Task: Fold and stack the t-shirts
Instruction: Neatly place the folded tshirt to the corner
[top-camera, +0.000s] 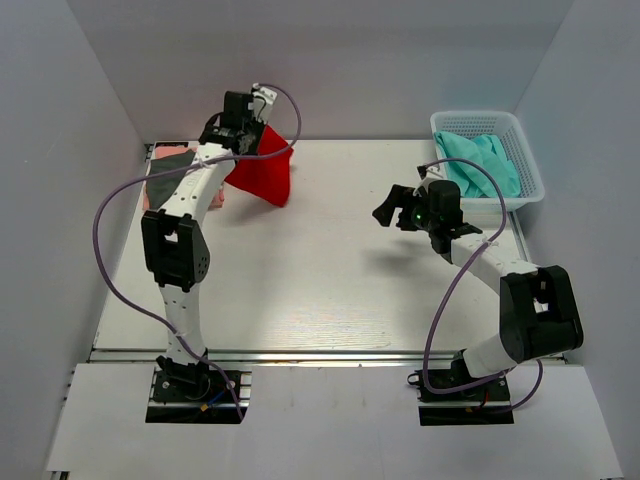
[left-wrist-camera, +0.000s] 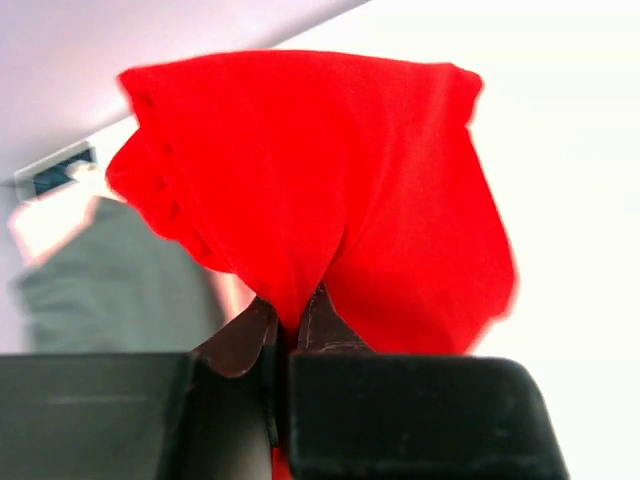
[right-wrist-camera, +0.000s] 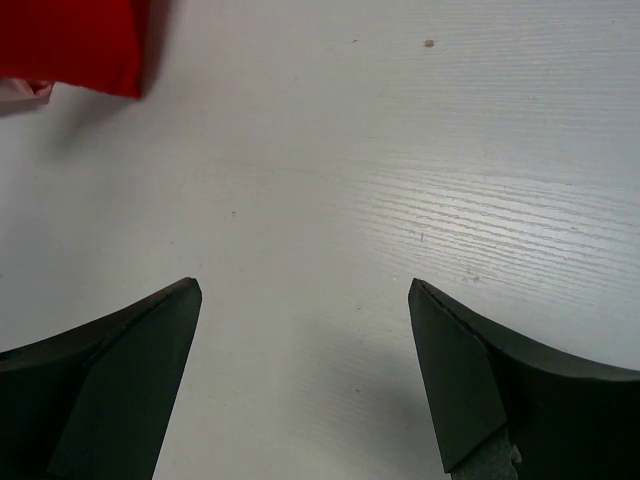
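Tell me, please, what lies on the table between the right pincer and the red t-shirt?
Only bare tabletop: in the top view, nothing sits between the right pincer and the red t-shirt; the right wrist view agrees.

The table (top-camera: 320, 285) was overlooked from behind; the red t-shirt (top-camera: 265, 175) was shared with both close wrist views (left one seemingly blurred).

The white wood-grain table (top-camera: 320, 270) carries a white plastic lattice basket (top-camera: 478, 122) at its far right corner. Well left of the basket, at the far left corner, a dark grey t-shirt (top-camera: 172, 160) lies over a salmon pink t-shirt (top-camera: 149, 199).
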